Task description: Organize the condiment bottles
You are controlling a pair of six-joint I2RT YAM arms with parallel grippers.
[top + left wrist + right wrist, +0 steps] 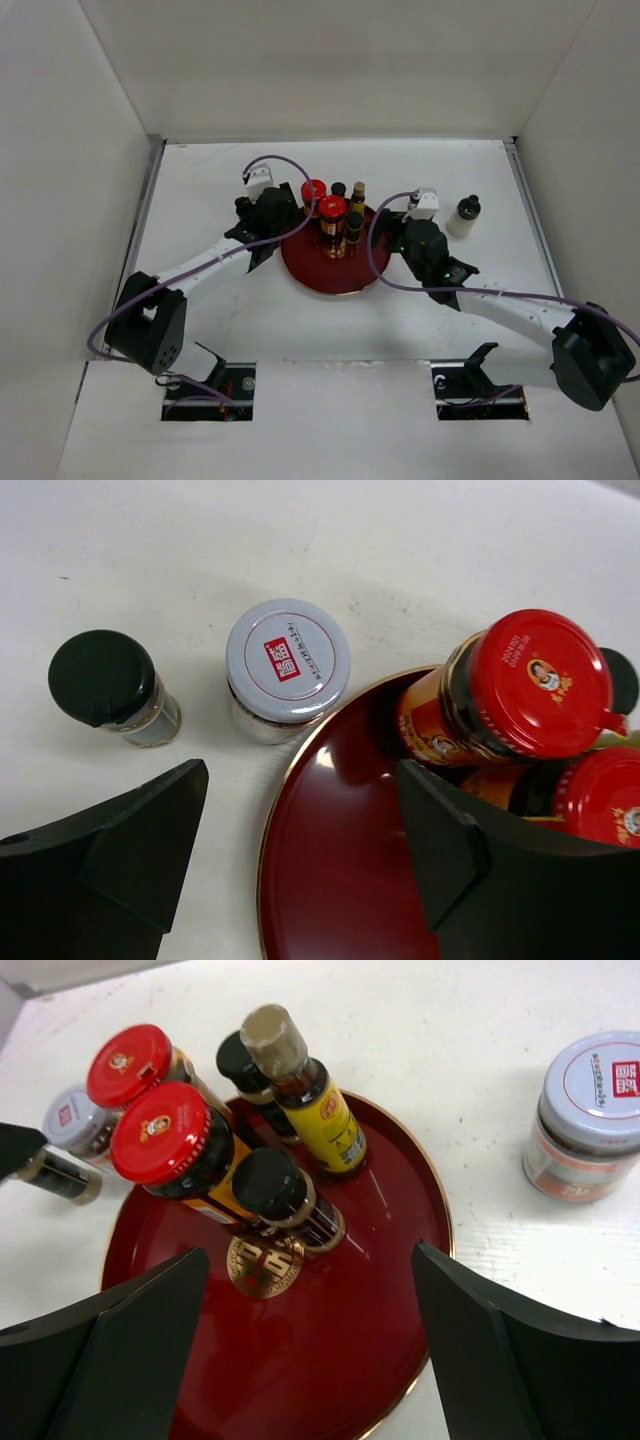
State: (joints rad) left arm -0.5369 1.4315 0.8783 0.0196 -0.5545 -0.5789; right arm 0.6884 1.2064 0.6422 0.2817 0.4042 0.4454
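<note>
L arm (pixel 205 262) & R arm (pixel 510 308) reach fwd, bent inward toward each other. L gripper (pixel 300 780) fingers spread, empty; R gripper (pixel 310 1258) fingers wide, empty.

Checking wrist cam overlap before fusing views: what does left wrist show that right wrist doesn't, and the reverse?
Left wrist only: a clear look at the small black-capped jar on the table, off the red tray; right wrist catches much of it at its left edge. Right wrist only: the tray's gold emblem, the slim amber bottle, a black-capped bottle by the emblem, and a second white-lidded jar on the table. Both: the tray, the two red-capped jars on it, and the white-lidded jar beside its rim.
</note>
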